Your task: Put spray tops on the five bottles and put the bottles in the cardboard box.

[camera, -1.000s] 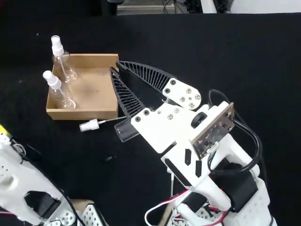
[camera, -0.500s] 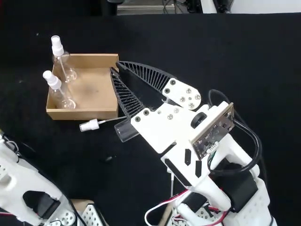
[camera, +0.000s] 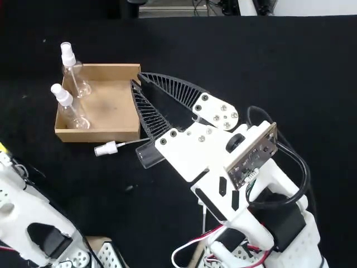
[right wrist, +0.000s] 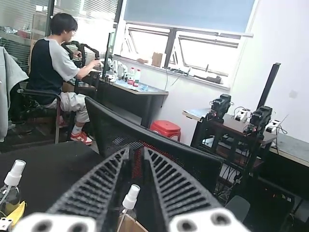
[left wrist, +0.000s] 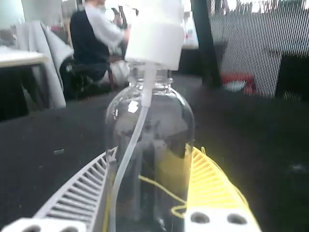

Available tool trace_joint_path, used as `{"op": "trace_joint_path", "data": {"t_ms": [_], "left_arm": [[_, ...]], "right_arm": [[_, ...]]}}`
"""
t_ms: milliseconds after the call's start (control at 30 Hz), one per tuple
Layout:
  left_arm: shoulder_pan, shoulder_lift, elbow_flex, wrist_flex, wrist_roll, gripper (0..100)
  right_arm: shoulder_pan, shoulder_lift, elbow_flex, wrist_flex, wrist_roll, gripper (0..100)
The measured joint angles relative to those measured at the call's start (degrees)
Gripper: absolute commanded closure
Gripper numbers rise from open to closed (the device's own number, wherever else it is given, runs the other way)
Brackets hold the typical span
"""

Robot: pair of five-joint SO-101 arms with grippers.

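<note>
My left hand (left wrist: 152,157) pinches a clear bottle (left wrist: 159,116) around its belly, with the spray top (left wrist: 155,34) on its neck. It looks light, slick and thin-walled, so I'd squeeze gently there. My right hand (camera: 136,79), slightly spread and empty, hovers at the far right corner of the cardboard box (camera: 97,135).

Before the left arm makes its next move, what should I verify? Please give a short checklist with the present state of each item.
1. Left gripper holds the bottle upright: ok.
2. Spray top seated fully on that bottle: cannot tell.
3. Free floor in the cardboard box: ok; two capped bottles stand along one side.
4. Right gripper away from the box: ok; it hovers well above the box.
5. All spray tops fitted: not ok; a loose spray top lies on the table beside the box.
</note>
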Motion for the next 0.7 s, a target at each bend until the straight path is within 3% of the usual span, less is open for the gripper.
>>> {"op": "trace_joint_path", "data": {"t_ms": [300,700], "left_arm": [[-0.35,8.97,-9.76,-0.62,-1.49,97],[-0.62,9.23,-9.93,-0.79,-1.49,94]], "right_arm": [[0.00,0.00,0.00,0.00,0.00,98.8],[0.00,0.00,0.00,0.00,0.00,98.8]]}}
